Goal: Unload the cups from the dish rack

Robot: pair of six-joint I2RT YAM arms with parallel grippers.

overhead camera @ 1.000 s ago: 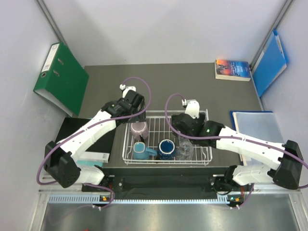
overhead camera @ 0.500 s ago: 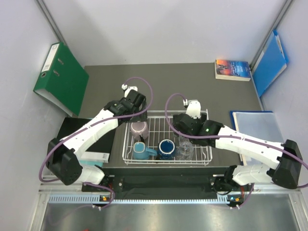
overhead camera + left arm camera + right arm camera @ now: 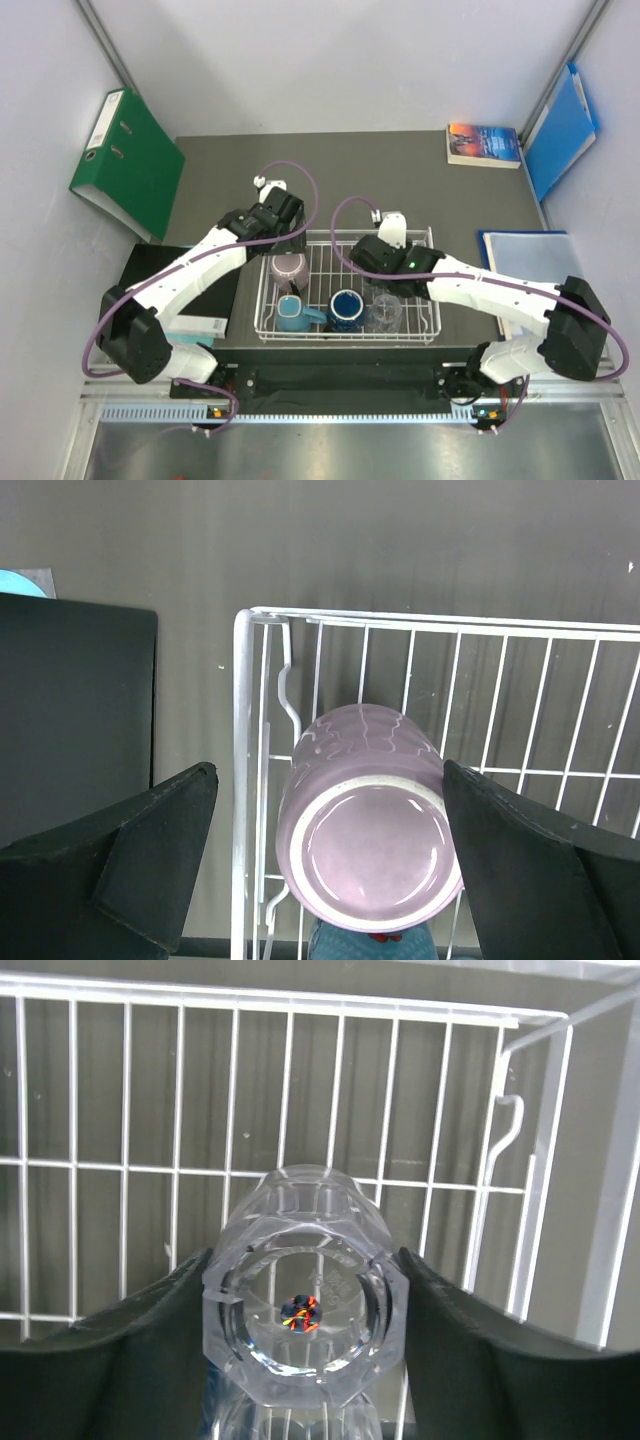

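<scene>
From up top: pink mug [image 3: 289, 267], teal mug [image 3: 291, 315], navy mug [image 3: 346, 308] and near tumbler [image 3: 386, 314], all sitting in the dish rack [image 3: 345, 338]. Left wrist: left gripper [image 3: 327, 780] gaping around the pink mug, base-up, no contact; could snag rack wire when closing. Right wrist: right gripper [image 3: 305, 1255] pinching the far tumbler [image 3: 305, 1320], nothing inside; slick glass, might slip or knock its neighbour.

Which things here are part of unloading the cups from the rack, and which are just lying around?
Part of the job: dish rack, pink mug, teal mug, navy mug, clear tumbler, second tumbler.

Just lying about: green binder, book, upright blue folder, flat blue folder.
</scene>
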